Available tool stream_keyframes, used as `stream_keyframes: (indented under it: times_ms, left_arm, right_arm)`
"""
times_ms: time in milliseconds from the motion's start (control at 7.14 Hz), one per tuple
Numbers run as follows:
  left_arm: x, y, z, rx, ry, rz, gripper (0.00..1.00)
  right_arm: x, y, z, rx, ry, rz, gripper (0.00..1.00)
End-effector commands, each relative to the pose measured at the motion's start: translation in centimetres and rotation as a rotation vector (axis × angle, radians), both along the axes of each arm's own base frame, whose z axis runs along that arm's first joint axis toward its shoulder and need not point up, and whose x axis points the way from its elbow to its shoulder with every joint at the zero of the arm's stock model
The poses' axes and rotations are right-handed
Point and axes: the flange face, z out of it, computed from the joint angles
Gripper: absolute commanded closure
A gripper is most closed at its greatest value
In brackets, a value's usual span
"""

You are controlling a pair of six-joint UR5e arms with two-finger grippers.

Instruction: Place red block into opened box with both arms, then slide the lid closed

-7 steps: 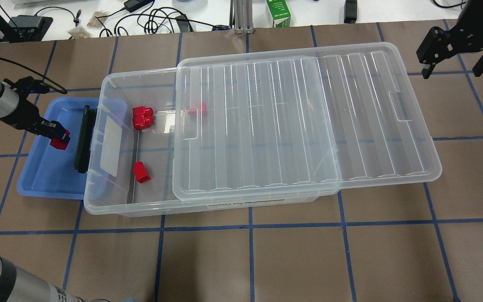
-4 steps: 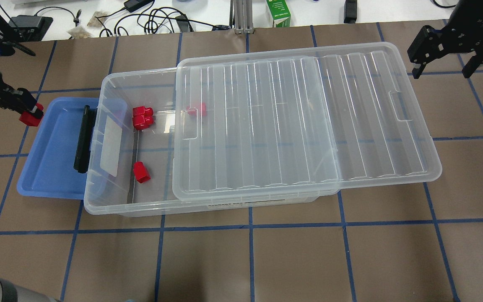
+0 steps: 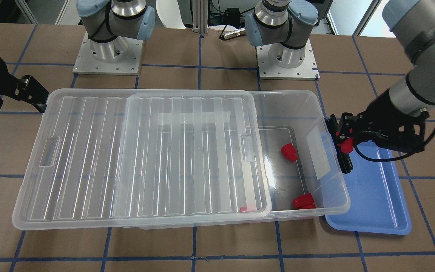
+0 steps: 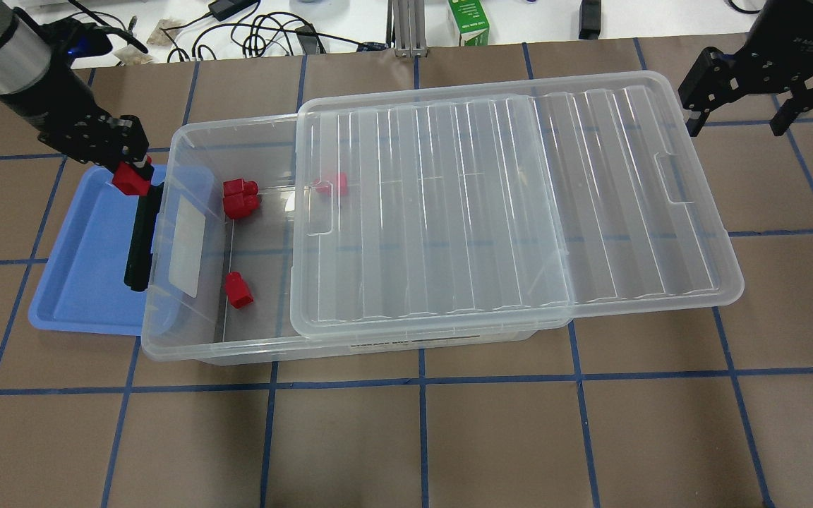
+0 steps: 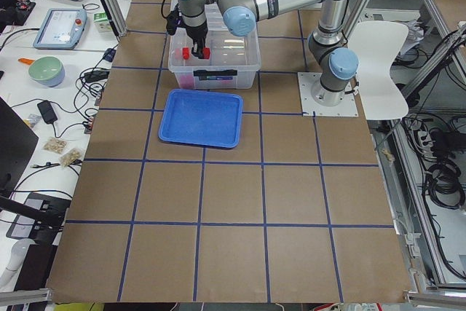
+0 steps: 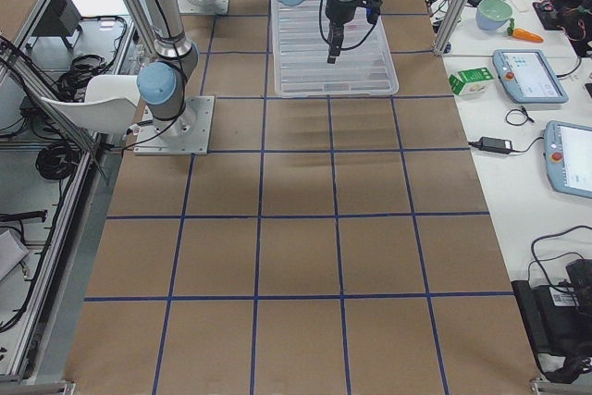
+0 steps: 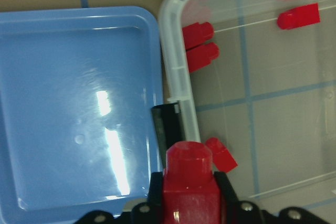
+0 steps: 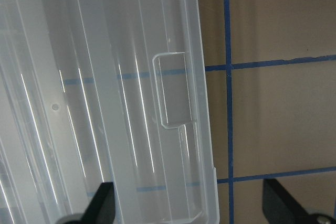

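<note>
Box (image 4: pixel 237 124): mid-desk, left end uncovered.
Lid (image 4: pixel 505 204): resting on the box, covering most of it, overhanging its right end.
Left gripper (image 4: pixel 131 168): clenched on the red block (image 4: pixel 131 180), above the far corner of the blue tray (image 4: pixel 82 282), just beside the box's open end.
Right gripper (image 4: pixel 736 123): fingers spread, empty, near the lid's far right corner.
Other blocks (image 4: pixel 240 204): four on the box floor, one of them under the lid's edge.

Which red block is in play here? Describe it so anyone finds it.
Start at the blue tray beside the clear box's open end. Above the tray's corner, the left gripper pinches one red block. The other red blocks lie inside the box.
</note>
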Motion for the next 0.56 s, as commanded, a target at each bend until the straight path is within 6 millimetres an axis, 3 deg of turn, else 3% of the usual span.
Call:
stream_keyframes:
  times_ms: [0,140,420]
  left_arm:
    - [-4.6,1.5,-3.3,-0.002,-0.006,-0.014,1.0]
    - [-5.6,1.4,-6.1,-0.022,-0.009,-0.021,1.0]
    - [-6.5,3.5,-11.6,-0.042,-0.013,-0.022,1.0]
  right_arm:
    - [-0.5,0.0,-0.4,0.01,0.001,0.005,0.0]
    - [-0.7,0.0,-0.4,0.01,0.002,0.004,0.0]
    - [-0.8,-0.3,-0.9,0.016,-0.002,0.002,0.0]
